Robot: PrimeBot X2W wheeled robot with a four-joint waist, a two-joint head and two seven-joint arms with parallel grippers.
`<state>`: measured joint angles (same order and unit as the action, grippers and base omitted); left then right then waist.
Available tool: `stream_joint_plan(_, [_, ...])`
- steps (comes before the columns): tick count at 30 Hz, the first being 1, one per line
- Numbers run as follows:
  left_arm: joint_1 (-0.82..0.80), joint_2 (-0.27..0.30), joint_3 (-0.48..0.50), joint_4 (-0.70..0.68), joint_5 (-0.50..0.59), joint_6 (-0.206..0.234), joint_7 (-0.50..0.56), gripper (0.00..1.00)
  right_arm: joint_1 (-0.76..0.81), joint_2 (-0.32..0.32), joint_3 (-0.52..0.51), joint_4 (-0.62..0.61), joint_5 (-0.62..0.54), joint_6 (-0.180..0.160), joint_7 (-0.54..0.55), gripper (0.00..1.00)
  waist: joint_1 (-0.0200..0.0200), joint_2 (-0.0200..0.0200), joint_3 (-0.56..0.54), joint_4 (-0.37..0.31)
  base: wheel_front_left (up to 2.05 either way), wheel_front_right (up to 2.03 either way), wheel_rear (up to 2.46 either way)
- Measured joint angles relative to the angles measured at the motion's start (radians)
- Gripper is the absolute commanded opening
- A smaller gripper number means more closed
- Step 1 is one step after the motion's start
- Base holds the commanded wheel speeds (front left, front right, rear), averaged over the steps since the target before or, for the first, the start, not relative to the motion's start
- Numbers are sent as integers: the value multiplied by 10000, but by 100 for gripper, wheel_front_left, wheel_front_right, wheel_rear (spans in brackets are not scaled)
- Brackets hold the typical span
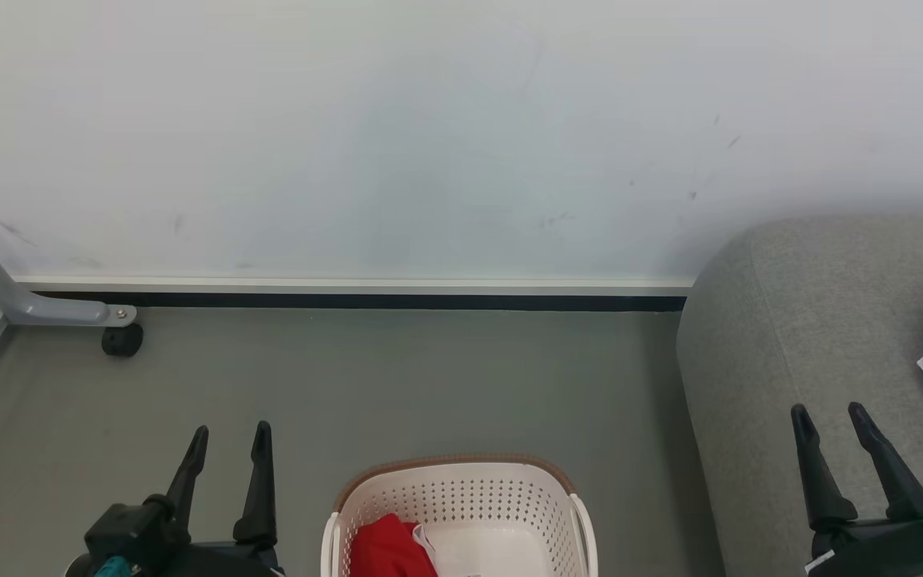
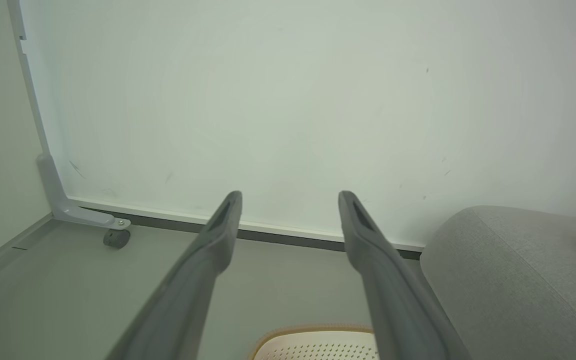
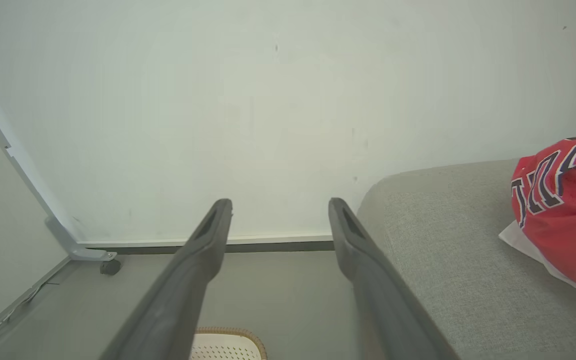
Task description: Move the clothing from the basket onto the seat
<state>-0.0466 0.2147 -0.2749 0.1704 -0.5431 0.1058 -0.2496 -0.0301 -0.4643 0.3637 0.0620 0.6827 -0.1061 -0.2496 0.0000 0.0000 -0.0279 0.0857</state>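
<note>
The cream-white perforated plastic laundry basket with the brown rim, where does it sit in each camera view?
Head view: the cream-white perforated basket is at bottom centre.
Left wrist view: the basket's far rim is at the bottom edge, slightly right of centre.
Right wrist view: the basket's far rim is at the bottom edge, left of centre.
Shared landmark: the small black caster wheel by the wall, left of the basket.

basket (image 1: 461,497) left of seat (image 1: 798,320), clothing (image 1: 385,549) inside

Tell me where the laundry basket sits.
The laundry basket sits on the floor at the head view's bottom centre, left of the grey sofa seat.
</note>
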Motion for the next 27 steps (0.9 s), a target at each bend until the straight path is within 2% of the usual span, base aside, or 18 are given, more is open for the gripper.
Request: stream_joint_plan(27, [31,-228,213,-596,527,-2,-2,100,331,334,-713,-798,-838,-96,-42,100,0,0,540,-266,0,0,0])
